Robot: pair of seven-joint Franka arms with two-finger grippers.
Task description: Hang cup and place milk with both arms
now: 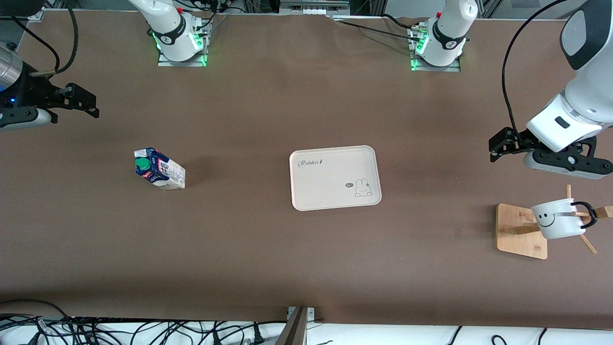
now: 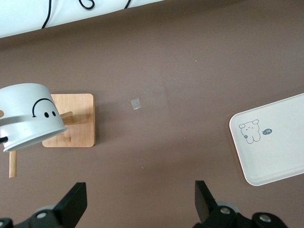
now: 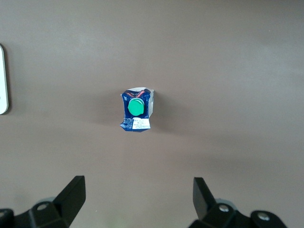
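The cup (image 1: 558, 219), white with a black smiley face, hangs by its black handle on a peg of a wooden rack (image 1: 519, 231) at the left arm's end of the table. It also shows in the left wrist view (image 2: 28, 116). My left gripper (image 1: 495, 146) is open and empty over bare table beside the rack; in its wrist view (image 2: 140, 202) only table shows between the fingers. The milk (image 1: 159, 168) stands upright on the table toward the right arm's end, green cap up (image 3: 137, 109). My right gripper (image 1: 91, 103) (image 3: 137, 197) is open and empty over bare table, apart from the milk.
A cream tray (image 1: 335, 158) with a rabbit print lies in the middle of the table, with nothing on it; it also shows in the left wrist view (image 2: 280, 152). The rack's wooden base (image 2: 78, 118) lies flat. Cables run along the table's front edge.
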